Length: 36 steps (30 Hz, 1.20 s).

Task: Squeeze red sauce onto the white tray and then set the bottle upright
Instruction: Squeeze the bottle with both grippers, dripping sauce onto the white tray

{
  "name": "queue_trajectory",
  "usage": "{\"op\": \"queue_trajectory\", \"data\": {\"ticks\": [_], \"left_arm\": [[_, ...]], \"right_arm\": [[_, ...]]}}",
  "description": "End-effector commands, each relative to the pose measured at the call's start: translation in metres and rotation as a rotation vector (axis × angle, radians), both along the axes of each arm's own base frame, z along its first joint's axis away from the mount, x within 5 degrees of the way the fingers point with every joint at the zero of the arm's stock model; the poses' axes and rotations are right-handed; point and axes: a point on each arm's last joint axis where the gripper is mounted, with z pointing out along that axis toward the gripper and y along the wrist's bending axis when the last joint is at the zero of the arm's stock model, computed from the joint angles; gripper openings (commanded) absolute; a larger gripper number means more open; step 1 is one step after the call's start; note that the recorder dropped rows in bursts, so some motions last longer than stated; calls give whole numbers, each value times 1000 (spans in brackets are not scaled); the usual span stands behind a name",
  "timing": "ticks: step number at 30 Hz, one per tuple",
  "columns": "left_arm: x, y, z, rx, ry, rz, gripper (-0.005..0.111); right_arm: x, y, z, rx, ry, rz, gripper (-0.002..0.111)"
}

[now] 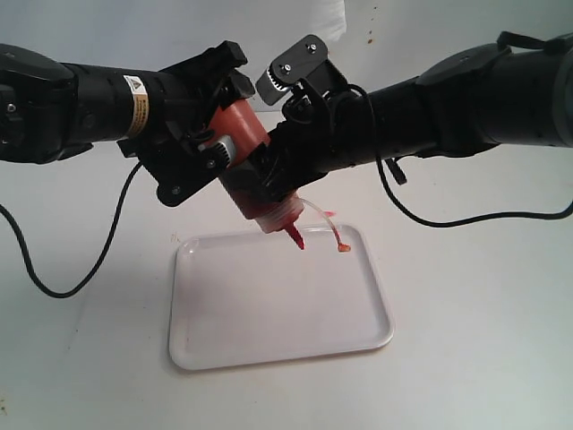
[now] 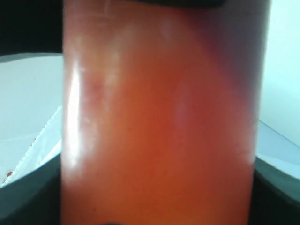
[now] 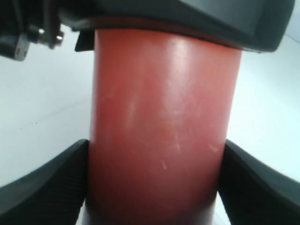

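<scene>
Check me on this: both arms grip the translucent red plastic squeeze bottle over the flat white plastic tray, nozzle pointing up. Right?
Not quite: the exterior view shows the translucent red plastic squeeze bottle tilted with its nozzle pointing down at the flat white plastic tray. The left end effector and right end effector do both grip it.

Robot lab bench, plain white tabletop (image 1: 466,358), bare wall (image 1: 403,27), trailing cable (image 1: 58,295)
</scene>
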Motion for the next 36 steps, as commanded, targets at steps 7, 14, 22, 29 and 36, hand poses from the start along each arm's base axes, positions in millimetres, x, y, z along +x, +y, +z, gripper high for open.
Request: {"op": "queue_trajectory", "data": {"ticks": [7, 14, 22, 29, 36], "left_arm": [[-3, -1, 11, -51, -6, 15, 0], [-3, -1, 11, -51, -6, 15, 0], [-3, -1, 11, -50, -7, 14, 0], [-3, -1, 11, -32, -17, 3, 0], [-3, -1, 11, -31, -18, 2, 0]], "right_arm": [[1, -1, 1, -44, -44, 12, 0], [1, -1, 1, -45, -45, 13, 0], [6, -3, 1, -28, -22, -67, 12], [9, -5, 1, -39, -42, -104, 101], [9, -5, 1, -39, -42, -104, 105]]}}
